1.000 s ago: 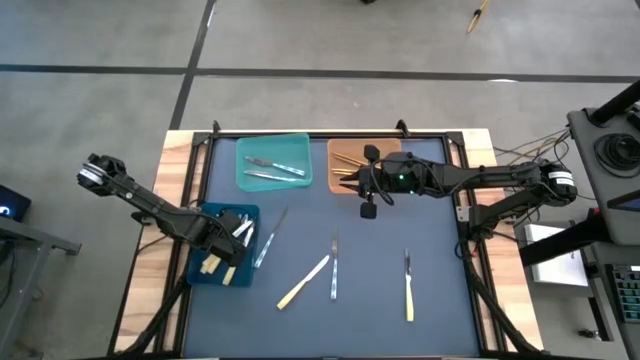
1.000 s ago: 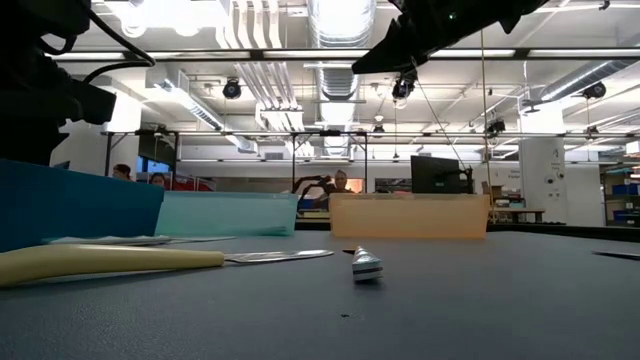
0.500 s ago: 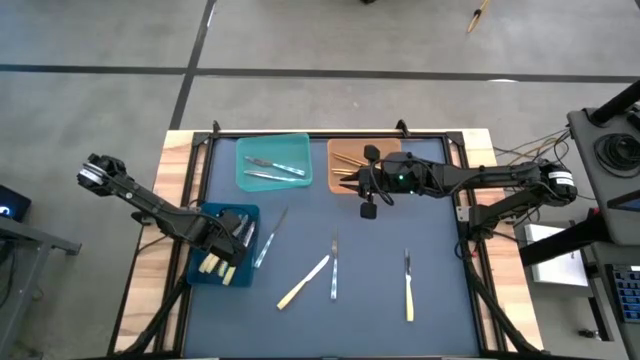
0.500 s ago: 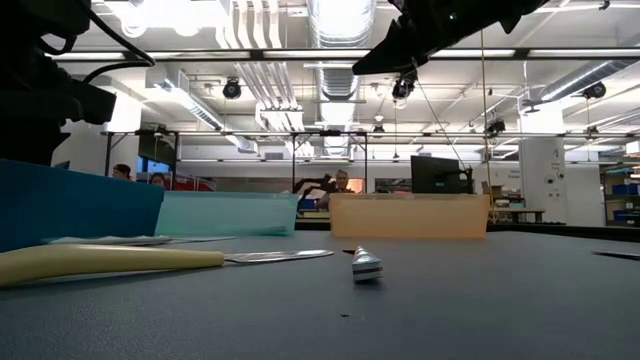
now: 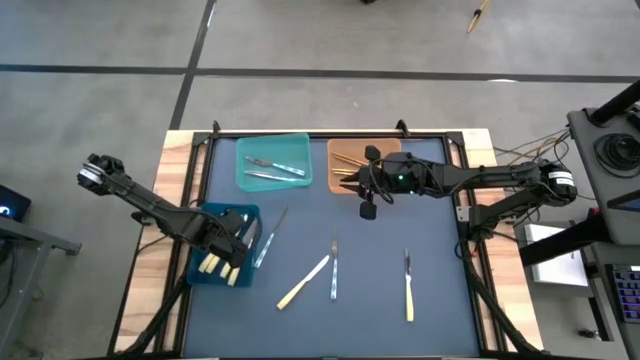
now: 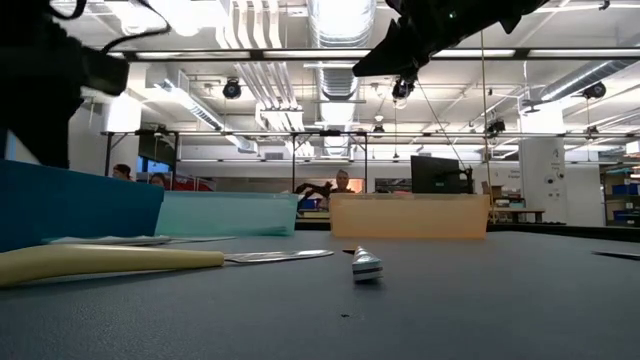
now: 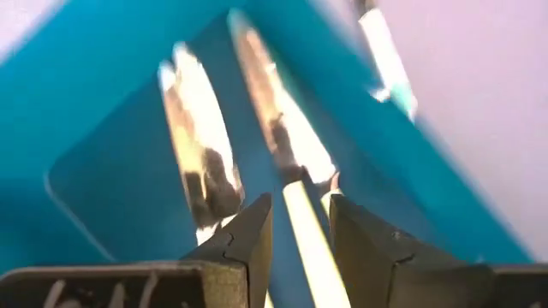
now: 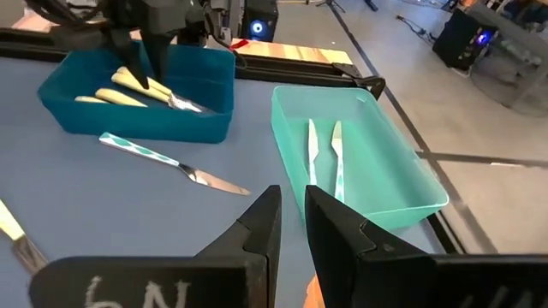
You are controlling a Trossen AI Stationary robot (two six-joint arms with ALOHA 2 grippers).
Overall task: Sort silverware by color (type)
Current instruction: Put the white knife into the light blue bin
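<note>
Sorting partly done. Pale yellow-handled pieces (image 5: 212,266) lie in the dark blue bin (image 5: 200,278); two with patterned handles sit in the teal bin (image 5: 273,160). Four slim pieces (image 5: 333,268) remain on the matte desk (image 5: 430,240). Left tool (image 7: 295,224), fingers parted, hovers over the blue bin around a glossy yellow handle, not gripping. Right tool (image 8: 291,224), fingers narrowly apart and empty, waits by the orange bin (image 5: 345,160).

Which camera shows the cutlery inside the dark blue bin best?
The left wrist view: it looks straight into the blue bin at yellow-handled pieces. The right wrist view shows them farther off, the high view small and partly under the left gripper. The low view shows only the bin's wall.
</note>
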